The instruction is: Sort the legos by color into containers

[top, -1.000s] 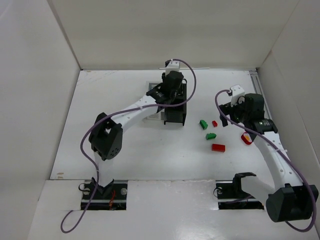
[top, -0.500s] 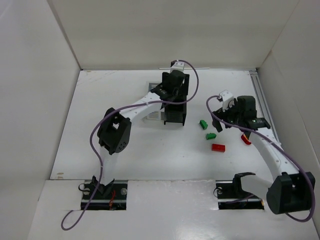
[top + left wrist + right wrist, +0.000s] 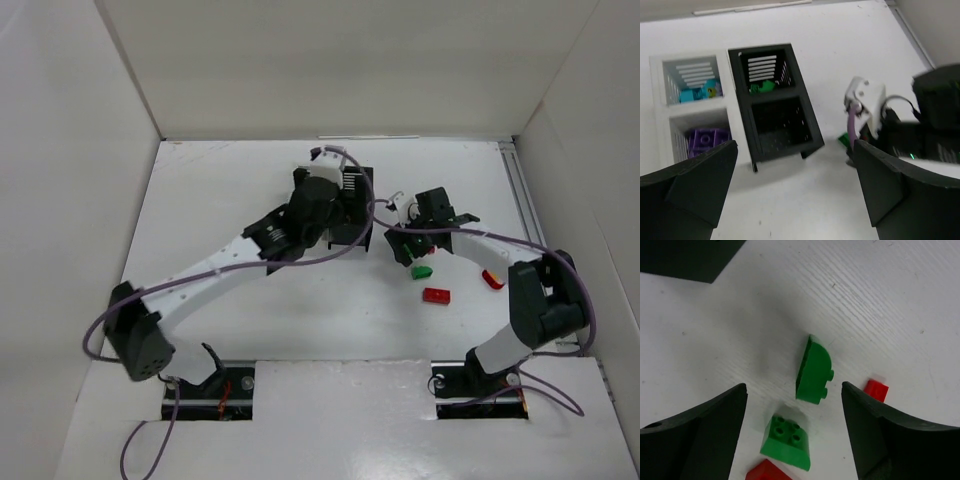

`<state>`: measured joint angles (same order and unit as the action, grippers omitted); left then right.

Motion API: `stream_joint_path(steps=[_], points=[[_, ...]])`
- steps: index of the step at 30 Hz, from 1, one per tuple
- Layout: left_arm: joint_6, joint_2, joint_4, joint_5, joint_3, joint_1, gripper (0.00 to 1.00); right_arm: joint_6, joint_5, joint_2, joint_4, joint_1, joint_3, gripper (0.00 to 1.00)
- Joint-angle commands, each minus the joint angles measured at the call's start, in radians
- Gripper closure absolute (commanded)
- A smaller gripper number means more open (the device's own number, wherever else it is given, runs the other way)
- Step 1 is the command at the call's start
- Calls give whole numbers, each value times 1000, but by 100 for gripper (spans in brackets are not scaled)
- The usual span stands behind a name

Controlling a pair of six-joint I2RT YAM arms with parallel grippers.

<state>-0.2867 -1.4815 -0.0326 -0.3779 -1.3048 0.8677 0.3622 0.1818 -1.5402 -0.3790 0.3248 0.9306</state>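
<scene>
My left gripper (image 3: 795,197) hangs open and empty above the table, just in front of the containers. The black container (image 3: 812,131) holds a green lego (image 3: 762,87) in its far compartment. The white container (image 3: 660,117) holds teal legos (image 3: 695,94) in the far compartment and purple ones (image 3: 707,137) in the near one. My right gripper (image 3: 793,389) is open, low over a rounded green lego (image 3: 814,371) lying on its side between the fingers, untouched. A sloped green lego (image 3: 787,440) and red legos (image 3: 875,390) lie beside it.
In the top view the left arm covers most of the white container beside the black one (image 3: 355,188). A green lego (image 3: 421,271), a red lego (image 3: 436,295) and another red piece (image 3: 492,279) lie right of centre. White walls enclose the table.
My left gripper opened and drew back from over the black container. My right gripper swung left and down over the green legos, its jaws narrowing a little.
</scene>
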Motion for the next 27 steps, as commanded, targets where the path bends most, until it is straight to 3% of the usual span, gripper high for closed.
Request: stream_joint_path(steps=[1, 4, 5, 6, 9, 12, 18, 27], points=[[-125, 183, 3, -35, 163, 14, 0, -35, -1, -44, 92, -21, 53, 21], [-204, 345, -22, -35, 344, 14, 0, -35, 24, -110, 92, -30, 62, 36], [-259, 386, -35, -35, 381, 14, 0, -35, 24, -119, 92, -30, 62, 45], [-288, 424, -49, -35, 448, 14, 0, -35, 24, -120, 92, -30, 62, 62], [-397, 565, -108, -35, 527, 14, 0, -57, 12, -86, 101, -18, 62, 83], [-431, 680, -119, -23, 608, 14, 0, -68, -41, -26, 78, 3, 105, 89], [-485, 764, -130, 17, 717, 14, 0, -31, -28, 52, 52, 42, 269, 89], [-494, 711, -112, 30, 730, 14, 0, 27, -33, -207, 14, 125, 629, 84]])
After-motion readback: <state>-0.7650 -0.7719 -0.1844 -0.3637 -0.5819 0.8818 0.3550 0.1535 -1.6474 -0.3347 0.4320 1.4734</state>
